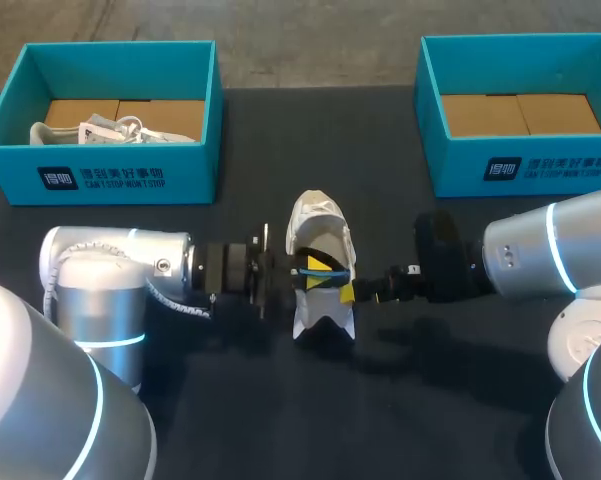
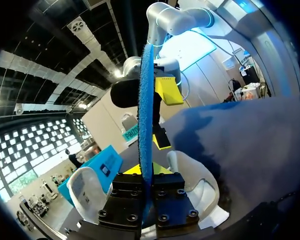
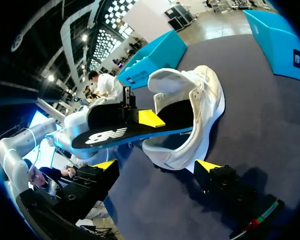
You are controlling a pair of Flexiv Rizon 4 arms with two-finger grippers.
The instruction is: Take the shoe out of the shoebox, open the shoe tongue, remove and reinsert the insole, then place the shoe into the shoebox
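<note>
Left box (image 1: 100, 172): holds a second shoe (image 1: 110, 130), white, its lower part hidden behind the front wall.
Right box (image 1: 520, 165): only its cardboard floor shows.
Shoe (image 1: 320, 225): white, on the worktop (image 1: 400, 400) between the two hands, outside both boxes.
Insole (image 3: 120, 135): one end hidden inside the shoe, the rest sticking out.
Left hand (image 2: 146, 172): clamped on the insole.
Right hand (image 3: 157, 167): fingers wide apart, holding nothing, beside the shoe.

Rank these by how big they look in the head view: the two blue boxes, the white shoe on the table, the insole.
1. Left shoebox and right shoebox: largest, and they look alike, so no ranking between them.
2. White shoe on the table.
3. Insole: smallest, only partly visible.
</note>
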